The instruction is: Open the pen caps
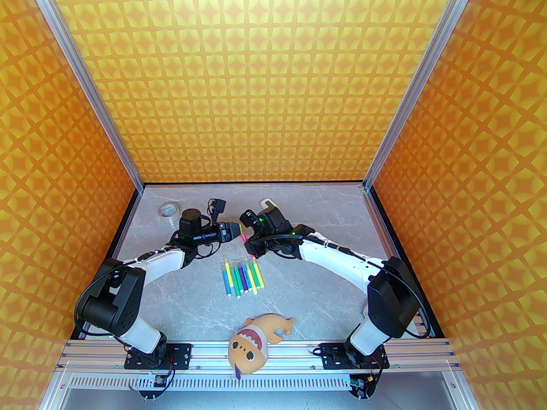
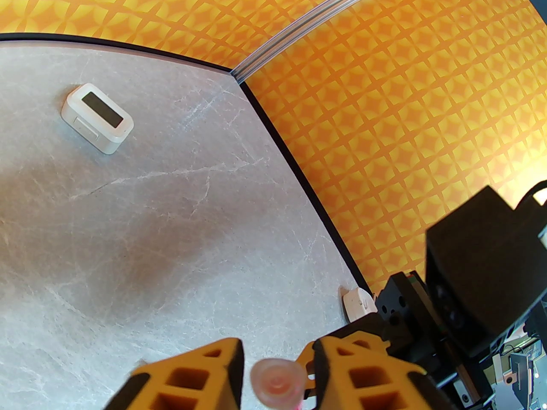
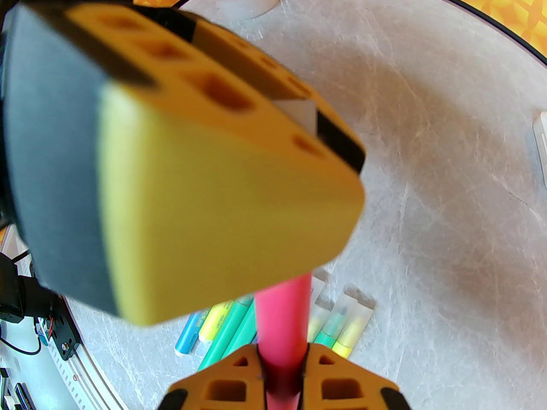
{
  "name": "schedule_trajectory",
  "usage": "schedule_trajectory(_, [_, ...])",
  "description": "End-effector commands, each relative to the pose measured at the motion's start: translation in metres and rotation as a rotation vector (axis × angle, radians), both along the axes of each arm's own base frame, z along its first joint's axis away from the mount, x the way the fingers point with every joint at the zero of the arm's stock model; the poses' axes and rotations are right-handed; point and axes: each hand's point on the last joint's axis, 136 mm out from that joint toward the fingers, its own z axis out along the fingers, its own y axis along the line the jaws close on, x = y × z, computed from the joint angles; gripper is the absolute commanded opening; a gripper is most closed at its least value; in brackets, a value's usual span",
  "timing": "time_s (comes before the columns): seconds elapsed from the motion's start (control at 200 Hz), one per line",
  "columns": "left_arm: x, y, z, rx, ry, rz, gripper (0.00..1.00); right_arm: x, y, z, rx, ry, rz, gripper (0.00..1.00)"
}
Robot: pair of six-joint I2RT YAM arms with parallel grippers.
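Observation:
My right gripper (image 3: 282,355) is shut on the barrel of a pink pen (image 3: 284,314), held above the table. In the top view the pink pen (image 1: 243,237) spans from my right gripper (image 1: 250,246) to my left gripper (image 1: 237,231). The pale translucent pen cap (image 2: 275,382) sits between the left gripper's yellow fingers (image 2: 205,378), which stand close against it. My left gripper (image 2: 277,357) hides the pen's upper end in the right wrist view. Several more pens (image 1: 241,276) lie in a row on the table, their whitish caps (image 3: 354,310) on.
A tape roll (image 1: 168,209) lies at the back left. A white device (image 2: 97,118) rests near the back edge. A plush fish toy (image 1: 252,344) lies at the front rail. Orange patterned walls enclose the table.

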Motion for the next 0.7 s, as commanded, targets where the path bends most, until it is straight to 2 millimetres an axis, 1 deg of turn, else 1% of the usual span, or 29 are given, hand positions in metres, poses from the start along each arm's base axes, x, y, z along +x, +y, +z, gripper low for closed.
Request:
schedule_trajectory(0.0, [0.002,-0.006,0.010,-0.020,-0.024,-0.029,0.25,-0.001,0.002,0.010,0.024,-0.043,0.012,0.00])
schedule_trajectory(0.12, [0.000,-0.007,0.011,-0.026,-0.024,-0.036,0.18,0.001,0.002,0.012,0.030,-0.054,0.003,0.00])
schedule_trajectory(0.17, [0.000,-0.006,0.014,-0.028,-0.029,-0.037,0.14,0.002,0.002,0.012,0.036,-0.058,0.000,0.00])
schedule_trajectory(0.265, [0.000,-0.007,0.017,-0.030,-0.030,-0.041,0.07,0.003,0.003,0.013,0.051,-0.069,-0.006,0.09])
schedule_trajectory(0.345, [0.000,-0.007,0.020,-0.031,-0.030,-0.044,0.04,0.003,0.004,0.014,0.073,-0.081,-0.004,0.19])
schedule_trajectory(0.445, [0.000,-0.008,0.022,-0.029,-0.023,-0.048,0.02,0.001,0.005,0.013,0.110,-0.103,0.002,0.27])
schedule_trajectory(0.51, [0.000,-0.008,0.024,-0.024,-0.008,-0.047,0.00,-0.001,0.007,0.014,0.146,-0.119,0.009,0.34])
schedule_trajectory(0.565, [0.000,-0.008,0.025,-0.017,0.002,-0.049,0.00,-0.002,0.009,0.014,0.165,-0.124,0.013,0.38])
schedule_trajectory(0.695, [-0.003,-0.008,0.031,-0.011,0.001,-0.058,0.00,-0.001,0.012,0.015,0.190,-0.131,0.014,0.41])
